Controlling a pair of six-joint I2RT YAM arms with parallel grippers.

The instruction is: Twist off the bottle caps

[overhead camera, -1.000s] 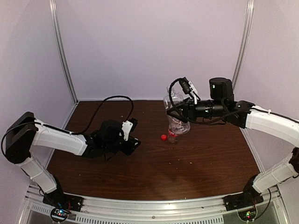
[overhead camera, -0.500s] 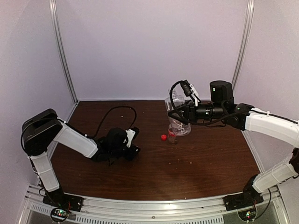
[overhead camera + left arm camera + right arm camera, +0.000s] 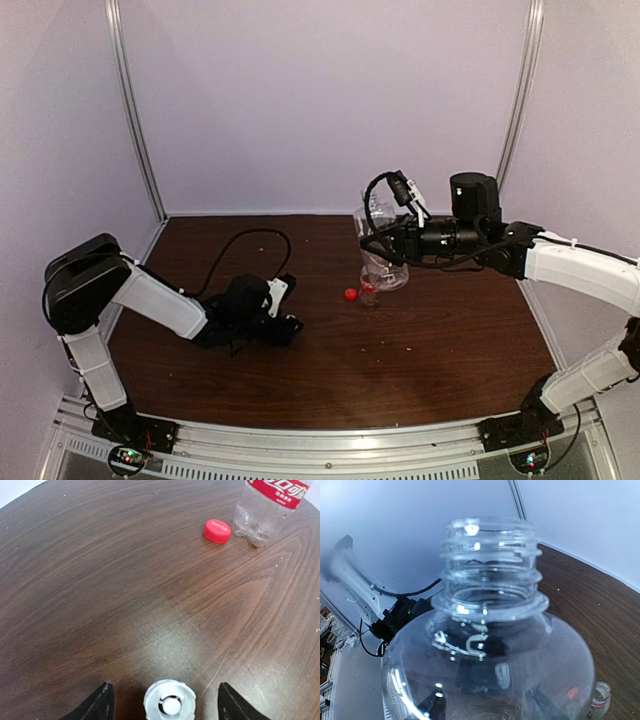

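1. Brown wood-grain table [image 3: 440, 340] with both arms over it, the left one lying low.
2. Left gripper [image 3: 167, 702] had its fingers spread wide. The white cap [image 3: 170, 706] lay flat on the wood between them with a gap on each side, so it wasn't gripping anything.
3. Red cap [image 3: 217, 531] sat loose on the table at about 1 o'clock from the white one, well apart from it.
4. Short bottle [image 3: 265, 515] with the red label stood upright just at 3 o'clock of the red cap. Close, but I couldn't tell if they touched.
5. Right gripper [image 3: 388, 248] was clamped around the tall bottle [image 3: 490, 645], holding it upright at roughly 12 o'clock of the short one. Its threaded neck was open at the top.
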